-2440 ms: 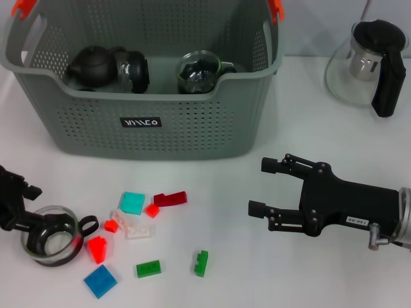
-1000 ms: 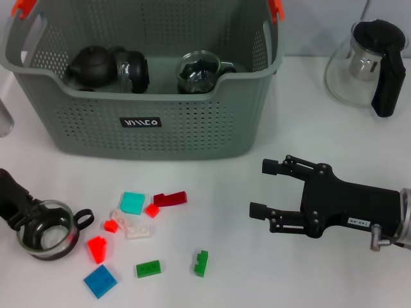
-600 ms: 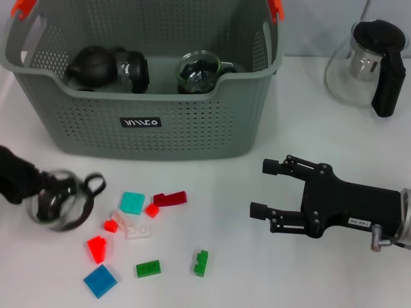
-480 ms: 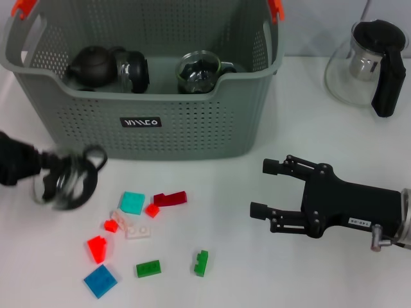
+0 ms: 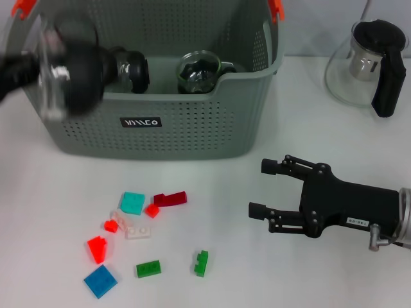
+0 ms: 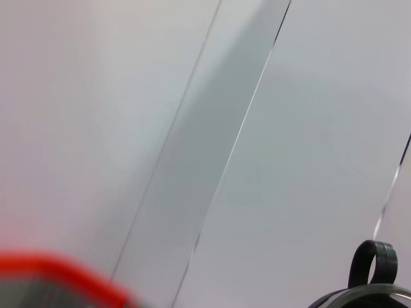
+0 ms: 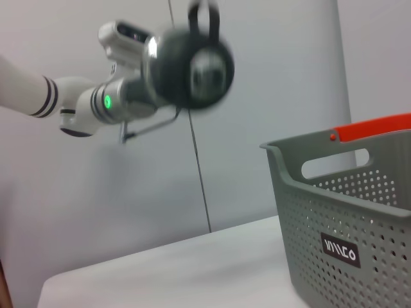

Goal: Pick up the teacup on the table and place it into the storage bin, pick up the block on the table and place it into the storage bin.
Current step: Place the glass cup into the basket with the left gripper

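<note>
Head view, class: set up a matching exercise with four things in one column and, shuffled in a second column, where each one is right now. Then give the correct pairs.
Things:
1. teacup
2. glass teapot
3. blue block
4. right gripper

Places:
A. on the table, nearest the camera among the blocks
B. held up by the left gripper at the storage bin's left end
C. open above the table, right of the blocks
D. on the table, right of the bin

Pairs: 1-B, 2-D, 3-A, 4-C

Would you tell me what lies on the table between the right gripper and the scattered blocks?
Nothing: in the head view the stretch of white table between the right gripper and the nearest block, the green block, is bare.
</note>
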You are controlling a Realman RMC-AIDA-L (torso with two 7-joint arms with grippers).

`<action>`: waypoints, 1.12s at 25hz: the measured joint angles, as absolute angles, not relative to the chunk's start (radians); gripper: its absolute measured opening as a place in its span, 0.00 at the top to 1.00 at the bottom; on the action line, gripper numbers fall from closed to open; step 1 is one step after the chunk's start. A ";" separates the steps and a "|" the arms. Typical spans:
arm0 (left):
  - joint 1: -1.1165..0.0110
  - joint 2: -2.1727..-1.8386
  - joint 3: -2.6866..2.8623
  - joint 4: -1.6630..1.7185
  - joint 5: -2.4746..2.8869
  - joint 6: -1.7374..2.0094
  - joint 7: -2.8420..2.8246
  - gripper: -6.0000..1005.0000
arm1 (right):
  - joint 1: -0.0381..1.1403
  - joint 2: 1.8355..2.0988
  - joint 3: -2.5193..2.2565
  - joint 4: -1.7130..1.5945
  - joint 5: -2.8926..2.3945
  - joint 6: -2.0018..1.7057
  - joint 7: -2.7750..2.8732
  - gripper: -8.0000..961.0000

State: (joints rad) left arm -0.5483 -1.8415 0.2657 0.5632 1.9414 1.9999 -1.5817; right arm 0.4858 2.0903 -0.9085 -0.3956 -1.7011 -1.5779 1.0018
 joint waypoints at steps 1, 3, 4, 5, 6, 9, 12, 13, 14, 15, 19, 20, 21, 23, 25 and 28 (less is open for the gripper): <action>-0.555 -1.844 0.263 0.569 1.909 2.005 -1.604 0.95 | 0.486 2.091 -0.910 -0.396 -1.701 -1.578 1.001 0.05; -0.576 -1.851 0.260 0.596 1.835 2.000 -1.661 0.95 | 0.486 2.091 -0.912 -0.396 -1.701 -1.578 0.999 0.05; -0.593 -1.854 0.259 0.614 1.815 1.991 -1.684 0.95 | 0.486 2.091 -0.914 -0.396 -1.701 -1.579 0.999 0.05; -0.602 -1.856 0.258 0.625 1.807 1.986 -1.696 0.95 | 0.486 2.091 -0.914 -0.396 -1.701 -1.581 0.998 0.05; -0.623 -1.858 0.258 0.647 1.799 1.964 -1.731 0.95 | 0.486 2.091 -0.915 -0.396 -1.701 -1.583 0.998 0.05; -0.678 -1.859 0.303 0.704 1.815 1.861 -1.841 0.95 | 0.485 2.091 -0.915 -0.396 -1.701 -1.586 0.997 0.05; -0.719 -1.851 0.447 0.790 1.861 1.714 -1.984 0.95 | 0.485 2.091 -0.915 -0.394 -1.701 -1.586 0.999 0.05; -0.728 -1.849 0.488 0.815 1.876 1.684 -2.016 0.95 | 0.485 2.091 -0.915 -0.393 -1.701 -1.586 0.999 0.05; -0.742 -1.844 0.543 0.855 1.904 1.636 -2.068 0.95 | 0.486 2.091 -0.914 -0.393 -1.701 -1.586 0.999 0.05; -0.756 -1.839 0.591 0.888 1.937 1.595 -2.113 0.95 | 0.486 2.091 -0.914 -0.393 -1.701 -1.586 0.999 0.05; -0.821 -1.826 0.709 0.968 2.093 1.494 -2.231 0.95 | 0.487 2.091 -0.914 -0.395 -1.701 -1.586 0.999 0.05; -0.839 -1.826 0.731 0.978 2.135 1.475 -2.246 0.95 | 0.487 2.091 -0.914 -0.395 -1.701 -1.586 0.999 0.05; -0.861 -1.829 0.760 0.985 2.185 1.458 -2.258 0.95 | 0.487 2.091 -0.914 -0.395 -1.701 -1.586 0.999 0.05; -0.899 -1.847 0.822 0.984 2.302 1.396 -2.280 0.94 | 0.487 2.091 -0.914 -0.396 -1.701 -1.586 0.999 0.05; -0.928 -1.879 0.878 0.973 2.417 1.322 -2.297 0.94 | 0.488 2.092 -0.914 -0.396 -1.701 -1.584 0.998 0.05; -0.968 -1.953 0.949 0.945 2.616 1.192 -2.310 0.94 | 0.494 2.092 -0.914 -0.395 -1.701 -1.580 0.998 0.05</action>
State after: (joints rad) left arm -0.9684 -1.9532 0.9490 0.9450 2.6162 1.1915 -2.3102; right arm 0.4936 2.0923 -0.9142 -0.3953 -1.7011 -1.5800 0.9981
